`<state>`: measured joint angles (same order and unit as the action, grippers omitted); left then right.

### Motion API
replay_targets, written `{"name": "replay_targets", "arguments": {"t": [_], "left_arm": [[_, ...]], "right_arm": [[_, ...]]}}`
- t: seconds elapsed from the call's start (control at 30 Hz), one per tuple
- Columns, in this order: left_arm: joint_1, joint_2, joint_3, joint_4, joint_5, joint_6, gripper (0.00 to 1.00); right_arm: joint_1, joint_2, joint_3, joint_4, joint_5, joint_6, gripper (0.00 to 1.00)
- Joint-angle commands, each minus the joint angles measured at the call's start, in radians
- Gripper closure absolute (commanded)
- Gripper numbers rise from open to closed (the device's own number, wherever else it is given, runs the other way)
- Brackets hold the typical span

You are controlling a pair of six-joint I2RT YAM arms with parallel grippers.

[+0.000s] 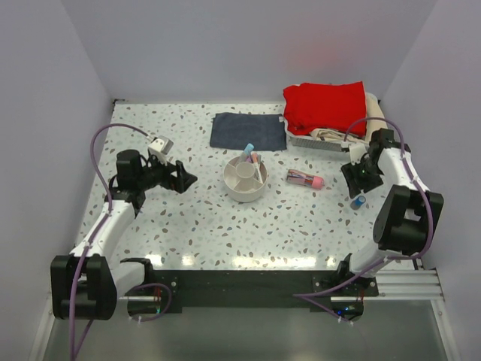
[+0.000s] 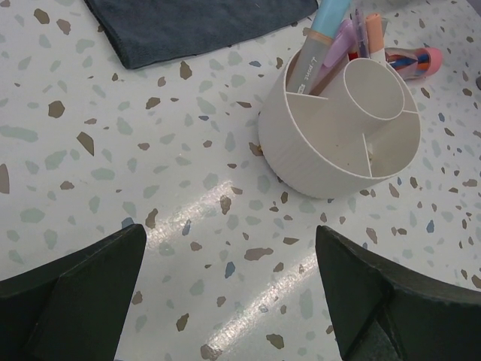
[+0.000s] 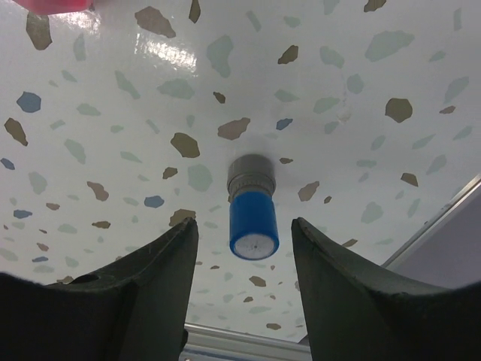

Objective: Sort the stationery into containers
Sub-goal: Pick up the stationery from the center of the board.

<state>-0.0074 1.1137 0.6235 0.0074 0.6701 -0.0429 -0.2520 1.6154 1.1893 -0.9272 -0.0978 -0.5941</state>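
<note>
The round off-white divided bowl (image 1: 246,179) stands mid-table and holds several pens in its far compartment (image 2: 331,37); it shows in the left wrist view (image 2: 342,128). A pink-tipped bundle (image 1: 305,178) lies right of the bowl. A blue-capped item (image 3: 253,207) stands on the table at the far right (image 1: 358,201). My right gripper (image 3: 244,229) is open, its fingers either side of the blue cap without touching it. My left gripper (image 1: 184,179) is open and empty, left of the bowl.
A folded dark-blue cloth (image 1: 248,131) lies behind the bowl. A white basket with red cloth (image 1: 325,105) and beige cloth stands at the back right. A metal rail (image 3: 428,233) runs along the table's right edge, close to the right gripper.
</note>
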Motion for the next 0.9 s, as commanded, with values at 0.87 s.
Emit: {"name": "replay_targets", "arguments": {"t": [0.87], "left_arm": [[0.007,0.061,0.044,0.103,0.023,-0.034,0.0]], "right_arm": [[-0.035,0.009,-0.03,-0.005,0.021,-0.013,0.54]]}}
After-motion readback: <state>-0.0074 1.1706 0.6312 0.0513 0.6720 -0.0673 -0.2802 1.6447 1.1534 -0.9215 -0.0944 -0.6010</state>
